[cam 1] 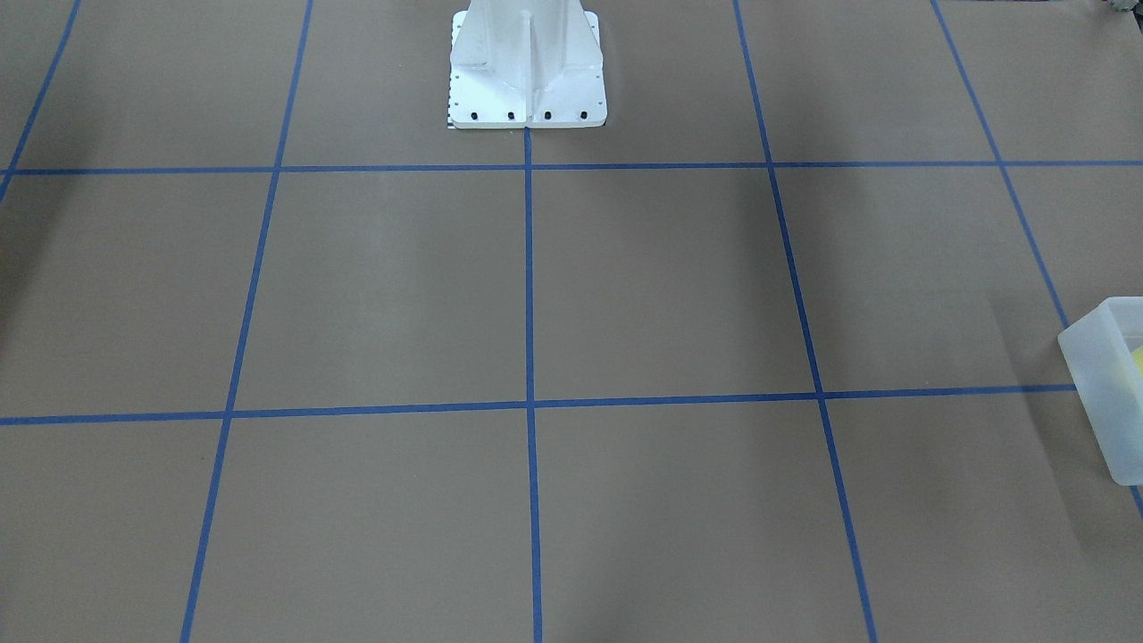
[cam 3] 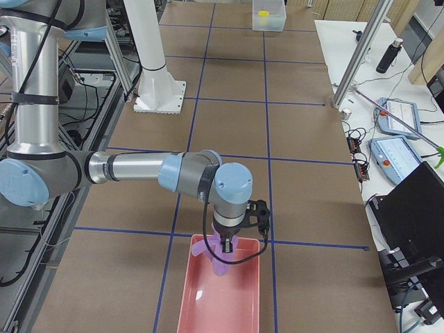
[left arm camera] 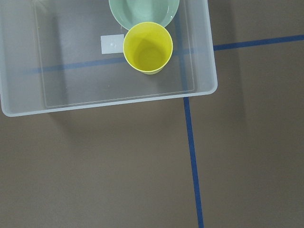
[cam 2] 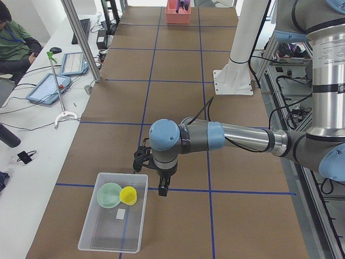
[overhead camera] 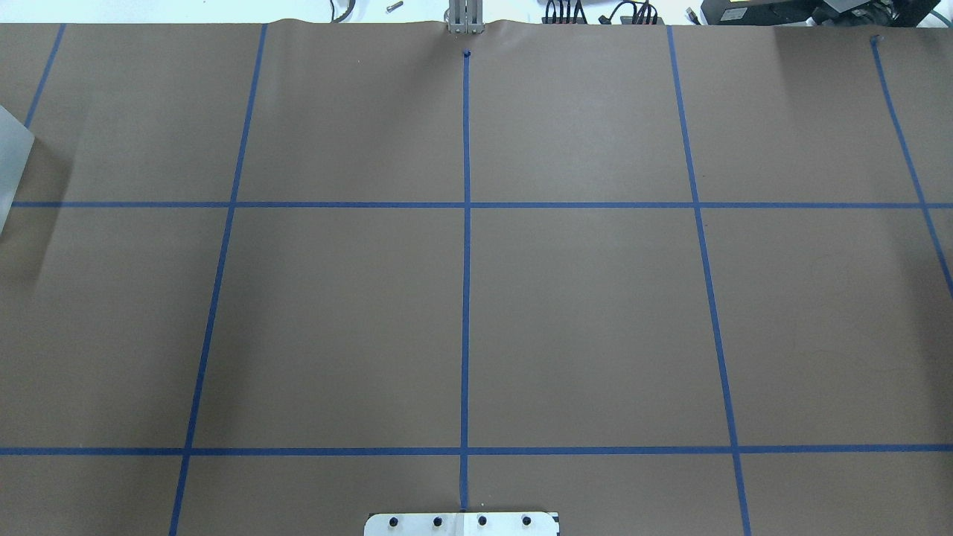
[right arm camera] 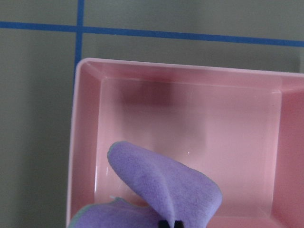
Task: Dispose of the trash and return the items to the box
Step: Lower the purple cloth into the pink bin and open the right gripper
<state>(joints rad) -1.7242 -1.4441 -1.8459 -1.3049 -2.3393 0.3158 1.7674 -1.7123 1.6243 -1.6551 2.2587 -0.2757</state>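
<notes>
The frosted box (cam 2: 94, 233) lies on the table's left end, and it also shows in the left wrist view (left arm camera: 28, 102). Inside it stand the yellow cup (left arm camera: 147, 47) and the mint-green bowl (left arm camera: 142, 10), touching each other. My left gripper (cam 2: 163, 187) hangs beside the box's near corner, empty as far as I can see; I cannot tell if it is open or shut. My right gripper (cam 3: 226, 244) is shut on a purple cloth (right arm camera: 164, 190) and holds it just over a pink bin (right arm camera: 190, 80).
The pink bin (cam 3: 229, 295) lies at the table's right end. A small white label (left arm camera: 112, 43) lies on the box floor. The robot's white pedestal (cam 1: 527, 71) stands at the middle of the table's near side. Desks with tablets and a seated person line the far side.
</notes>
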